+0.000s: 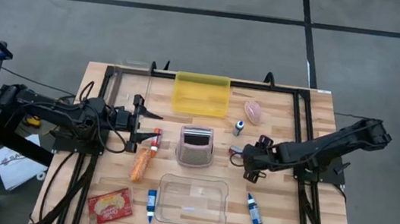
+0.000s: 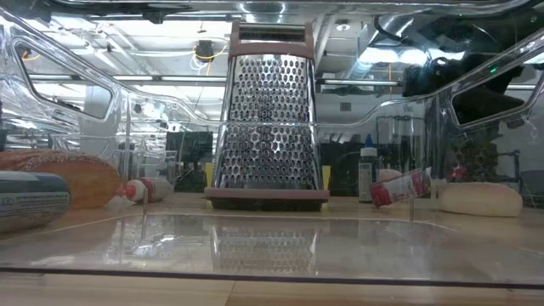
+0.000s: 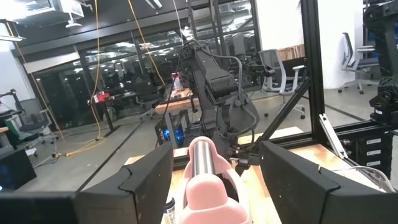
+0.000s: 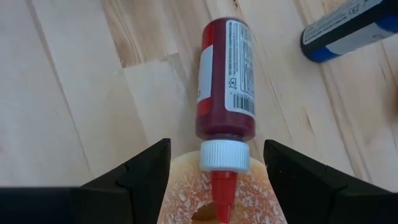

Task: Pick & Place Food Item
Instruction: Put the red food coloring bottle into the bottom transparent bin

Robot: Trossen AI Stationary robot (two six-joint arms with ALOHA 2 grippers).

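Apparently the R gripper (image 4: 216, 149) had its fingers apart, one on each side of the doughnut (image 4: 180, 186), with no squeeze evident, so I'd call it a straddle, not a grip. The doughnut sat at the bottom centre of the R wrist frame, flat on the wood table (image 1: 288, 207). A red bottle (image 4: 224, 81) lay just above it, white cap touching and nozzle resting across the doughnut's top (awkward for a clean lift). A blue-labelled bottle stood at upper right.

The L gripper (image 1: 139, 125) waited centre-left in the high view, fingers apart w/ nothing between them, facing the grater (image 1: 196, 146).

Progress: early, approx. at the pre-grasp step. Nothing was lifted or placed; closing, lifting and carrying were all left. The clear bin (image 1: 161, 199) at lower centre looked a likely drop spot, but that's a guess.

The doughnut looked pale tan, sugar-dusted and ring-shaped, w/ part of its hole showing.
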